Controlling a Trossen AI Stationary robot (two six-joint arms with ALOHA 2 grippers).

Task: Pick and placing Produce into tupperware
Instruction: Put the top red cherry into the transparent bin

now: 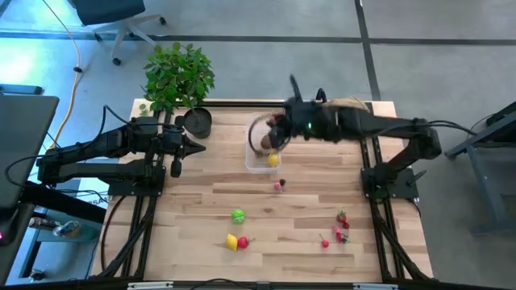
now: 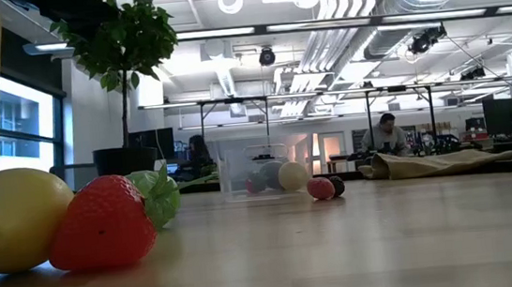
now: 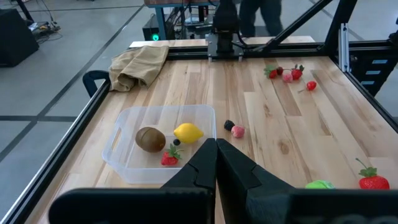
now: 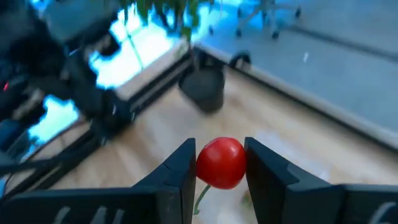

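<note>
Cherry sits pinched between the two dark fingers of my right tool, a round red one with a thin green stem hanging below it. In the high view that tool hangs above the tupperware, which stands near the far edge of the worktop, about midway along it. The clear tub already holds a brown kiwi, a yellow lemon and a small strawberry; a tiny dark thing lies between them, too small for me to name.

My left tool is clenched with nothing in it, its fingertips meeting in a point, and it waits over the worktop's left side, near the black plant pot at the far left corner.

Just beside the tub, toward the near edge, lie a pink piece and a small dark berry. Toward the near edge, left of the middle, are a green round fruit, a second lemon and a strawberry touching it. Toward the right edge lies a cluster of small red pieces. A crumpled tan bag lies at the far right corner.
</note>
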